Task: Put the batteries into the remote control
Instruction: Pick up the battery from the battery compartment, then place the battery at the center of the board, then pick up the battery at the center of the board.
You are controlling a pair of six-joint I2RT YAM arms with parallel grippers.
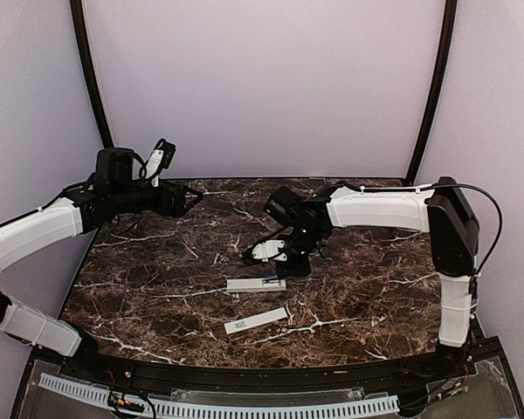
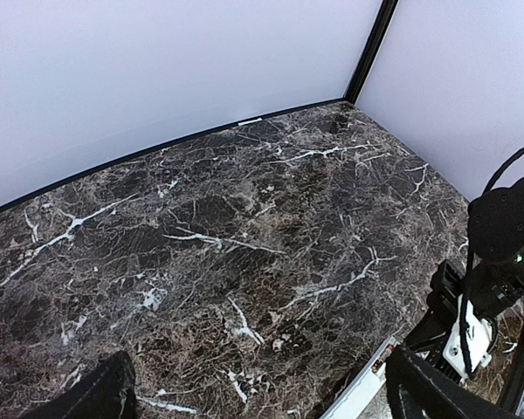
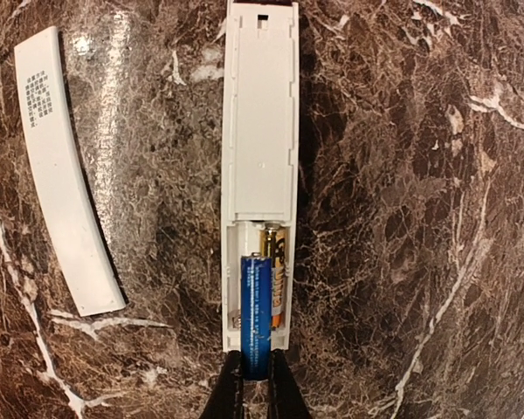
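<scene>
Work looked about half done. One gold battery (image 3: 276,271) lay in the open slot of the remote control (image 3: 260,113), flat on the worktop (image 3: 419,218) right in front of the right pincer (image 3: 255,377). That pincer was pinching the near end of the blue battery (image 3: 255,305), beside the gold one — not pushed down yet, I think. The white lid (image 3: 61,166) lay off to that pincer's side — not on. The left pincer (image 2: 262,384) was far off, spread wide, holding nothing.
</scene>
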